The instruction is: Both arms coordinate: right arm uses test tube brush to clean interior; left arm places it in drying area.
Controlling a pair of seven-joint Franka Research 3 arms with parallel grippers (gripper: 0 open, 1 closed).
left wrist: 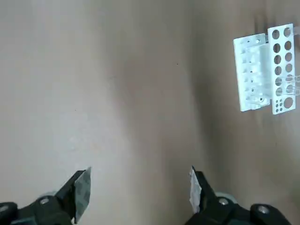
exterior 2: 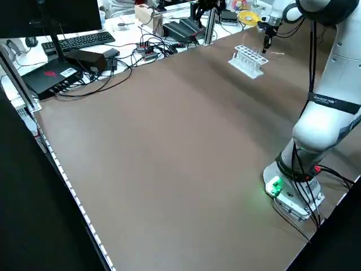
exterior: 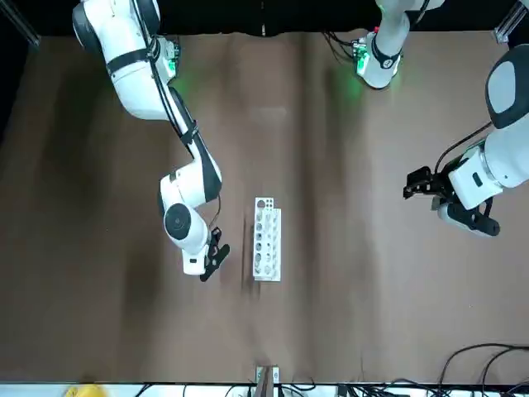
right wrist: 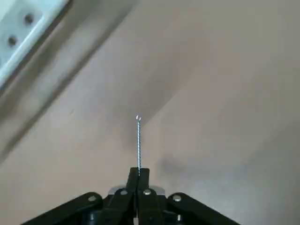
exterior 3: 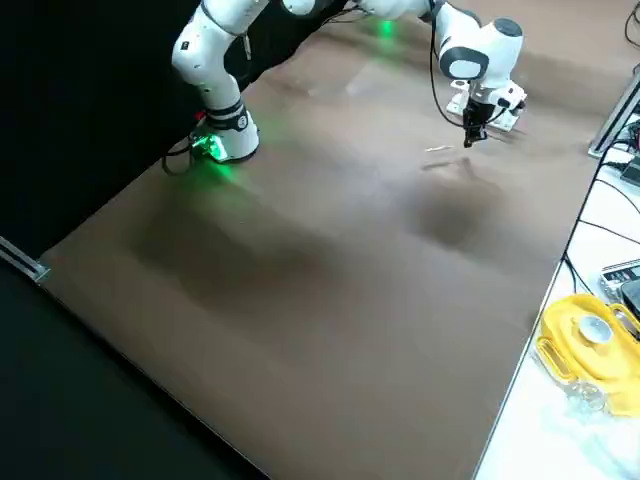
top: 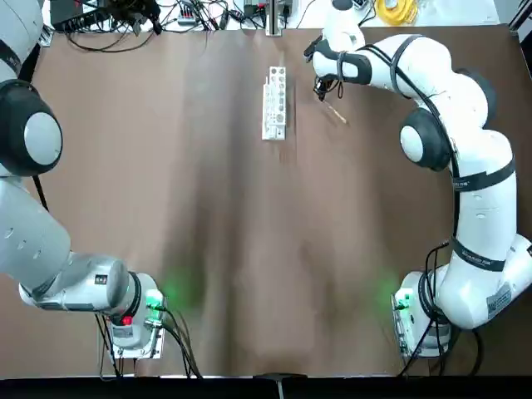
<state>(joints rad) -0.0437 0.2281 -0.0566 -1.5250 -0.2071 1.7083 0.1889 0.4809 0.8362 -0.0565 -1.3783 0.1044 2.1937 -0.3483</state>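
My right gripper [top: 320, 87] hangs low over the far table, just right of the drying area, a white rack [top: 275, 104] with rows of round holes. It is shut on the test tube brush. The brush's thin wire end [right wrist: 138, 140] pokes out beyond the fingertips in the right wrist view. Its pale stick part [top: 336, 112] trails toward the robot's side. Whether the brush touches the table is unclear. My left gripper [left wrist: 140, 183] hovers open and empty at the robot's left [exterior: 421, 184], well away from the rack [left wrist: 262, 70].
Cables and electronics [top: 133, 17] line the table's far edge, with a yellow object [exterior 3: 590, 340] off that edge. A keyboard [exterior 2: 84, 40] sits on a side desk. Wide brown tabletop [top: 249, 249] stretches between the arm bases and the rack.
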